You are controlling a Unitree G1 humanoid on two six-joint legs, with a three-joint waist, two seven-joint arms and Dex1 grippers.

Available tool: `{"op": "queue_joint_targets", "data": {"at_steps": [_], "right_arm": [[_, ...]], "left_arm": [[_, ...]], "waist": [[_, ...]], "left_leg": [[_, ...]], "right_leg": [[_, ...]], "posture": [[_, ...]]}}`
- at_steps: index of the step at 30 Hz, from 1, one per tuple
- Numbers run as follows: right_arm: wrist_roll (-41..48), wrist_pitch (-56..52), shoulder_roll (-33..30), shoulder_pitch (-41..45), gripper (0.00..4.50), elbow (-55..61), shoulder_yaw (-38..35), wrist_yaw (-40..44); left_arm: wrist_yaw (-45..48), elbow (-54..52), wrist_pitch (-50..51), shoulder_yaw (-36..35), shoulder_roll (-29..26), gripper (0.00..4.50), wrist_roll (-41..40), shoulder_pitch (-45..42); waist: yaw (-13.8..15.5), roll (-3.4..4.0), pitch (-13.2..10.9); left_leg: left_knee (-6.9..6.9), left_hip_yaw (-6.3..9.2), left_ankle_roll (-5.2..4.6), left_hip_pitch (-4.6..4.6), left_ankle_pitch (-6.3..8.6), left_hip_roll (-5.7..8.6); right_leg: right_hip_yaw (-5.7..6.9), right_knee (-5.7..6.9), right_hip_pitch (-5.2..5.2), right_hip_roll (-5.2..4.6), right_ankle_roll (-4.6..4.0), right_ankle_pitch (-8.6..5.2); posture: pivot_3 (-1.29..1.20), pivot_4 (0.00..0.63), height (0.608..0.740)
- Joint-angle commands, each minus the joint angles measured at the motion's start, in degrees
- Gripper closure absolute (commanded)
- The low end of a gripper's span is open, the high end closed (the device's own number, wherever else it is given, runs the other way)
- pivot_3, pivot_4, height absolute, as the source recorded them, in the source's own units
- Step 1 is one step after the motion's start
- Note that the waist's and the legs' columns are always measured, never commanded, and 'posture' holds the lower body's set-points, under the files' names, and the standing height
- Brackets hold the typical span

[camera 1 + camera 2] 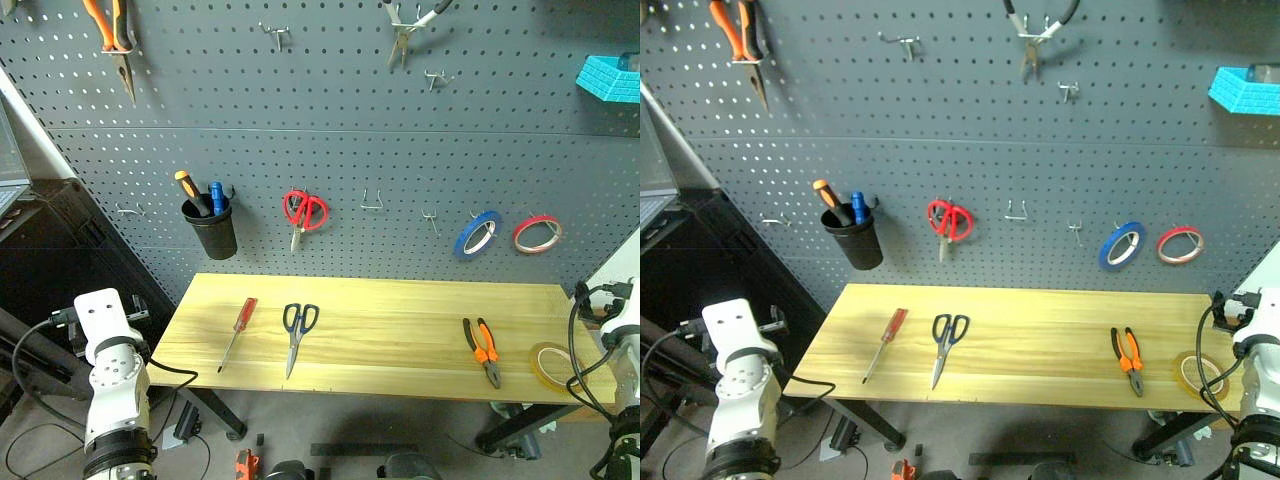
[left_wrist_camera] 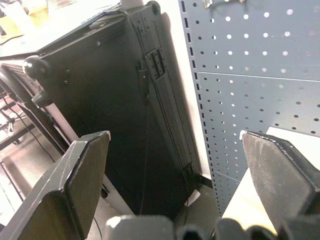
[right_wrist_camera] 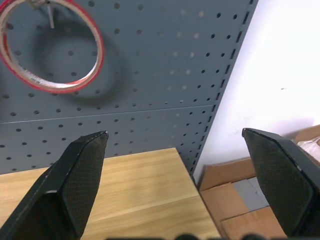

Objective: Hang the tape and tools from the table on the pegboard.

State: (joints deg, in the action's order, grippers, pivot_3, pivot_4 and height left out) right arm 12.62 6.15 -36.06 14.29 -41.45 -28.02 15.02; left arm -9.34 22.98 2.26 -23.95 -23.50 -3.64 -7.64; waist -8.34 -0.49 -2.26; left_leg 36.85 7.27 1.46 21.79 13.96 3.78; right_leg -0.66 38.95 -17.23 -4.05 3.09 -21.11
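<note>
The pegboard [image 1: 350, 140] carries a black cup [image 1: 211, 228], red scissors [image 1: 303, 212], blue tape [image 1: 478, 232] and red tape [image 1: 537, 233]. On the table [image 1: 390, 335] lie dark scissors [image 1: 298, 328], pliers [image 1: 483, 349], a screwdriver [image 1: 238, 331] and, at the right end, the tape [image 1: 553, 363]. Left gripper [image 2: 175, 165] and right gripper [image 3: 175, 165] are both spread, empty.

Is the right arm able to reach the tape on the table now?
Probably yes: the tape lies uncovered at the table's right end, nearest the open right pincer, with nothing between.
</note>
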Motion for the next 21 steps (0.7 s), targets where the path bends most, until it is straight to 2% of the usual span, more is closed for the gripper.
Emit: {"op": "queue_joint_targets", "data": {"at_steps": [1,21], "right_arm": [[0.75,1.39,-1.67,1.25,0.0,0.52,-1.08,-0.04],[3.87,1.18,-2.38,-1.97,0.0,1.57,-4.26,0.77]], "left_arm": [[0.2,-2.16,-2.69,1.28,-1.2,0.02,2.12,-0.83],[3.1,-0.75,-4.95,4.63,-1.86,0.02,4.37,-3.1]], "waist": [[0.0,0.0,0.0],[-0.22,0.0,0.0]], "left_leg": [[0.0,-0.02,0.0,0.0,0.0,-0.01],[-0.01,-0.29,-0.06,-0.03,0.04,-0.11]], "right_leg": [[-0.02,0.0,0.0,0.0,0.0,0.0],[-0.24,0.0,-0.02,0.03,0.01,0.01]], "posture": [[-0.17,0.009,0.74],[-0.19,0.012,0.74]]}}
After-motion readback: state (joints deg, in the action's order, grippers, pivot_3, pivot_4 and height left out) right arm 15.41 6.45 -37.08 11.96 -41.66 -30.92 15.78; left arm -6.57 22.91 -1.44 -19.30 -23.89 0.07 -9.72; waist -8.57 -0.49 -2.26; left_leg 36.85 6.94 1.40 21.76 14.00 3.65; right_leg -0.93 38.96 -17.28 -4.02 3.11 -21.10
